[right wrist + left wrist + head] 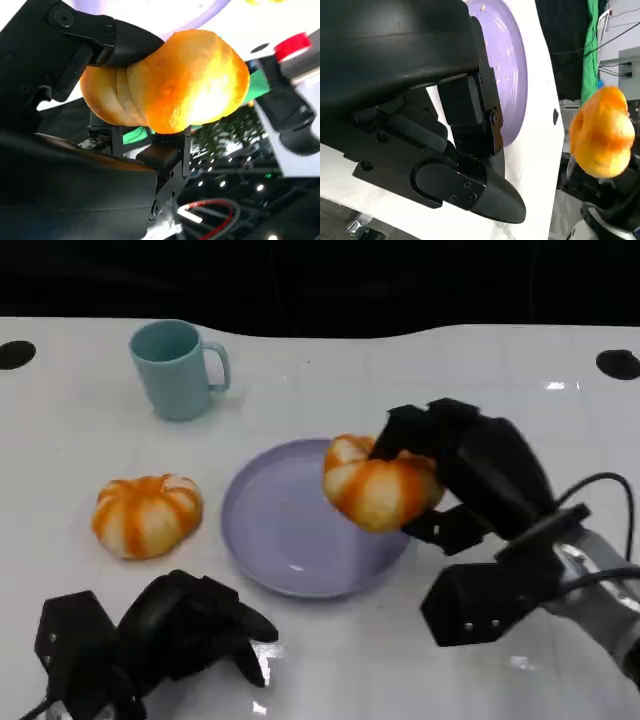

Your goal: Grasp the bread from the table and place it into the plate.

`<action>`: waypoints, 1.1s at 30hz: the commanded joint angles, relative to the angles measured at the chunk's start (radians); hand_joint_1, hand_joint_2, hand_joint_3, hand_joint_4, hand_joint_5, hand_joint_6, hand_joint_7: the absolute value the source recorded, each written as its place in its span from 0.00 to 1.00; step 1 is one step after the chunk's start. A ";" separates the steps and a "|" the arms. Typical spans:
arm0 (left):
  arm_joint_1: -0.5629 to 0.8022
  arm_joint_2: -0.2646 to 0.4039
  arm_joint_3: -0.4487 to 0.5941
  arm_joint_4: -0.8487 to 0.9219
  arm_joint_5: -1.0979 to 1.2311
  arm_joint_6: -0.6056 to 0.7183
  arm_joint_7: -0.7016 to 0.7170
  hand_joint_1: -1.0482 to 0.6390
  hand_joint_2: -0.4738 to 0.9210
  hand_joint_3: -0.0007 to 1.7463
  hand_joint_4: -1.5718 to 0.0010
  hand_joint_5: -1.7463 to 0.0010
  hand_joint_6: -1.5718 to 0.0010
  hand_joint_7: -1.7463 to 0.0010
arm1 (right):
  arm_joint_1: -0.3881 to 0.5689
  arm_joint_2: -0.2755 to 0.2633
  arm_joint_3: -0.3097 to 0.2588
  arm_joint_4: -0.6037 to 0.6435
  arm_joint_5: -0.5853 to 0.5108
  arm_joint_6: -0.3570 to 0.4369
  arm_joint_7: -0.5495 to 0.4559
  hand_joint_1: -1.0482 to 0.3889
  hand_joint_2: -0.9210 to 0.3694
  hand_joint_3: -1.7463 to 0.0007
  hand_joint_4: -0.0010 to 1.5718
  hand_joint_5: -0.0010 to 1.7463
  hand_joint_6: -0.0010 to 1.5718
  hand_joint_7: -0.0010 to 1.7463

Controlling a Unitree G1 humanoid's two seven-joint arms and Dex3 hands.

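Two orange buns show in the head view: one bread is gripped by the right hand above the right rim of the purple plate, while a second bun lies on the white table left of the plate, with a teal mug farther back. The left hand rests near the front edge, fingers curled in, holding nothing.

From the left wrist, that hand's dark fingers partly hide the plate (seen at a slant), the held bread beyond.

From the right wrist, black fingers clamp the bread on opposite sides.
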 commanded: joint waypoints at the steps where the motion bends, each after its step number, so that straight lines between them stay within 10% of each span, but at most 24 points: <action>1: 0.012 0.020 0.004 -0.002 -0.004 0.000 -0.004 0.00 1.00 0.02 0.15 0.50 0.00 0.94 | -0.067 0.045 0.010 0.079 -0.002 0.002 0.010 0.62 0.52 0.16 0.62 1.00 0.52 0.91; 10: 0.021 0.014 -0.002 -0.016 0.000 -0.004 -0.001 0.00 1.00 0.02 0.15 0.50 0.00 0.94 | -0.133 0.112 0.004 0.266 0.025 0.004 0.041 0.65 0.50 0.18 0.61 1.00 0.51 0.91; 16: 0.028 0.012 -0.004 -0.029 -0.001 0.003 0.003 0.00 1.00 0.02 0.15 0.50 0.00 0.94 | -0.131 0.099 -0.010 0.276 0.060 0.019 0.134 0.56 0.32 0.42 0.45 0.89 0.47 0.53; 20: 0.031 0.011 -0.004 -0.031 -0.003 0.001 0.002 0.00 1.00 0.02 0.15 0.51 0.00 0.95 | -0.124 0.082 -0.002 0.231 0.059 0.083 0.237 0.40 0.03 0.81 0.26 0.47 0.33 0.18; 26: 0.028 0.012 -0.005 -0.026 0.001 -0.009 0.002 0.00 1.00 0.02 0.15 0.51 0.00 0.95 | -0.089 0.046 -0.003 0.127 0.069 0.130 0.370 0.21 0.00 0.77 0.04 0.30 0.13 0.03; 33: 0.031 0.009 -0.003 -0.033 -0.009 0.006 -0.003 0.00 1.00 0.02 0.15 0.51 0.00 0.95 | -0.036 0.015 -0.021 0.014 0.105 0.145 0.446 0.12 0.00 0.72 0.00 0.29 0.09 0.00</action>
